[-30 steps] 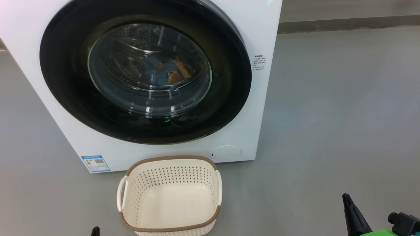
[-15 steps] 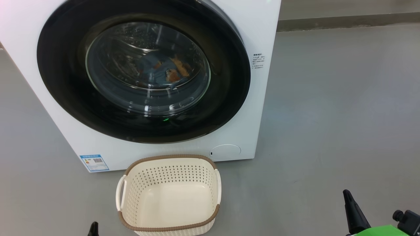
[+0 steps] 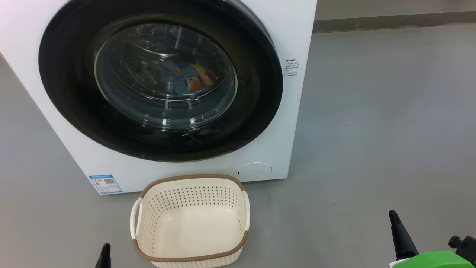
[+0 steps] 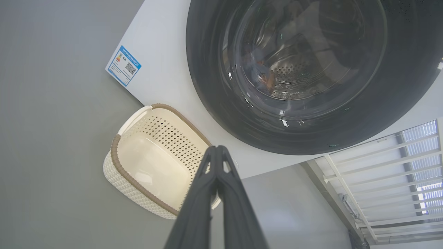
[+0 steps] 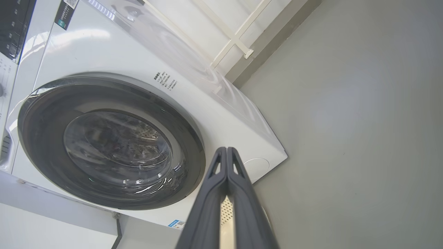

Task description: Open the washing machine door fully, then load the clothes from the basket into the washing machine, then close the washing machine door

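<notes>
The white washing machine point(image 3: 297, 33) stands ahead with its black-rimmed door point(image 3: 70, 104) shut flat against the front. Through the glass, the light blue clothes point(image 3: 186, 80) with orange figures lie inside the drum. On the floor in front sits the cream basket point(image 3: 191, 219), with nothing in it. My left gripper point(image 3: 105, 255) pokes up at the bottom left, beside the basket, shut with nothing held. My right gripper point(image 3: 399, 234) is at the lower right, well clear of the machine, also shut and bare. The left wrist view shows shut fingers point(image 4: 216, 173) over the basket point(image 4: 138, 162); the right wrist view shows shut fingers point(image 5: 226, 173) before the door point(image 5: 41, 145).
Grey floor point(image 3: 372, 130) spreads wide to the right of the machine. A grey skirting strip point(image 3: 390, 20) runs along the far wall. A blue label point(image 3: 105, 184) marks the machine's lower left corner, and a round cover point(image 3: 254, 171) sits at its lower right.
The whole head view has drifted, so the camera moved. Both grippers' tips show a little higher at the bottom edge. Door, clothes and basket stay put.
</notes>
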Robot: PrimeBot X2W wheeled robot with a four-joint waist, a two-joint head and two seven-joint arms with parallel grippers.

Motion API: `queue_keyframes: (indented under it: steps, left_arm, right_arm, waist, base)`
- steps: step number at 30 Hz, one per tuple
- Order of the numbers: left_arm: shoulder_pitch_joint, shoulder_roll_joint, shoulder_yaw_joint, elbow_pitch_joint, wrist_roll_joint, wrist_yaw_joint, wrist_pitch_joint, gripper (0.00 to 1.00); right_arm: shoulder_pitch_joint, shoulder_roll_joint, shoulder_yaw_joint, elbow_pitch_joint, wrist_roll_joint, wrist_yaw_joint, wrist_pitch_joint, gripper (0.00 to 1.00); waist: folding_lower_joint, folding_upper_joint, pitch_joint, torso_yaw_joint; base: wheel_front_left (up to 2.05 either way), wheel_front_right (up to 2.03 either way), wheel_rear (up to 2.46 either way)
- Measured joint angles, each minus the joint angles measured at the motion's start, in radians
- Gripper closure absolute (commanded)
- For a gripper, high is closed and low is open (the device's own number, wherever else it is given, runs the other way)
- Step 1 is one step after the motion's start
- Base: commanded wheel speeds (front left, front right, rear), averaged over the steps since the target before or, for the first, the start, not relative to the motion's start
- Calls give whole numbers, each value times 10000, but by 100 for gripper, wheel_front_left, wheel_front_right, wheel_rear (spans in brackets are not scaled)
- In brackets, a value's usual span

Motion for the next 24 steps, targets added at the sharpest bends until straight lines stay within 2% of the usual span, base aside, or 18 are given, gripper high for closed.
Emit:
queue_keyframes:
  steps: [24]
  left_arm:
    - [-551,0,157,-176,-2512,2,709,100]
  right_arm:
    - [-298,40,-88,21,2953,-2,706,100]
  waist:
    - [0,0,127,-79]
  base:
    - [0,0,0]
